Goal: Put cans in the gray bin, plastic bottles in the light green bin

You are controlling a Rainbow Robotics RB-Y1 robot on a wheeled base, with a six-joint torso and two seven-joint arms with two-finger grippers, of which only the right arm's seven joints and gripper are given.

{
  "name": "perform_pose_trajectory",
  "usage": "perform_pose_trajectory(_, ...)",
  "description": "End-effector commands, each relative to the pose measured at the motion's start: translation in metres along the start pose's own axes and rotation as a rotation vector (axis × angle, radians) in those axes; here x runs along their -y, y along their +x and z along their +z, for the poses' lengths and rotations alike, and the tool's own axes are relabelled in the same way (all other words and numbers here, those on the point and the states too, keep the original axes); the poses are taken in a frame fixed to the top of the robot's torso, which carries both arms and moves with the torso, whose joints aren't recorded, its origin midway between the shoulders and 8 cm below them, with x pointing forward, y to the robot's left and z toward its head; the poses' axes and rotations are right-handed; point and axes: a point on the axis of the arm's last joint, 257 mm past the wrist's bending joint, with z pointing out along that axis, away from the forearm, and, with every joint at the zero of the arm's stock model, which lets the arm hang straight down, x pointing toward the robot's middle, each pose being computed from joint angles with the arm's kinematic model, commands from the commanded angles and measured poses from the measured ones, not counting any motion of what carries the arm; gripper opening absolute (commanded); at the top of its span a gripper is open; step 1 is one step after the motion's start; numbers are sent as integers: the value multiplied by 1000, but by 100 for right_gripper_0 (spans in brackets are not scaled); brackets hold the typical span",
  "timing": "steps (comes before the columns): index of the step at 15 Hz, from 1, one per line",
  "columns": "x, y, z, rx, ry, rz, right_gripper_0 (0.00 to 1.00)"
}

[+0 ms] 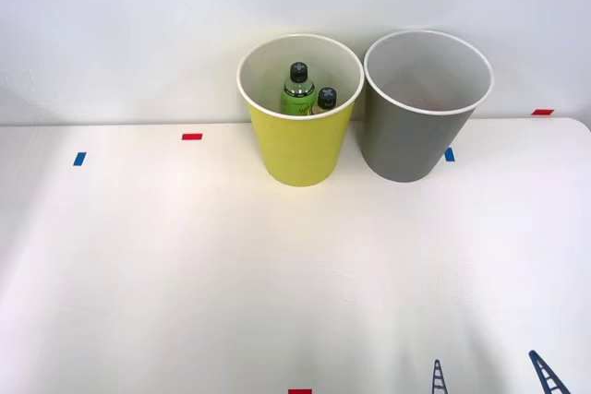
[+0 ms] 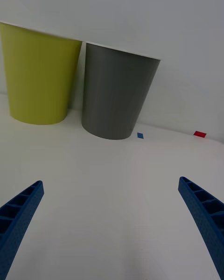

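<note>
At the table's (image 1: 138,256) far edge stands the light green bin (image 1: 300,149), both plastic bottles (image 1: 298,89) upright inside it, apparently sorted already. Touching it on the right, the gray bin (image 1: 416,140) looks empty. The right gripper (image 1: 494,377) hangs at the near edge, fingers spread and holding nothing, well apart from both bins.

Bright even light, white table (image 1: 185,274) softly glaring, faint shadows beside bins, focus sharp
</note>
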Motion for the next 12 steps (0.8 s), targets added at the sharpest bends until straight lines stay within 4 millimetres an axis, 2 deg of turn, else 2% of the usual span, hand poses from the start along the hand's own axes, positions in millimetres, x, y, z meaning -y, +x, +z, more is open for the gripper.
perform_pose_trajectory(1, 0, 0, 0, 0, 0, 0, 100)
perform_pose_trajectory(12, 0, 0, 0, 0, 0, 0, 100)
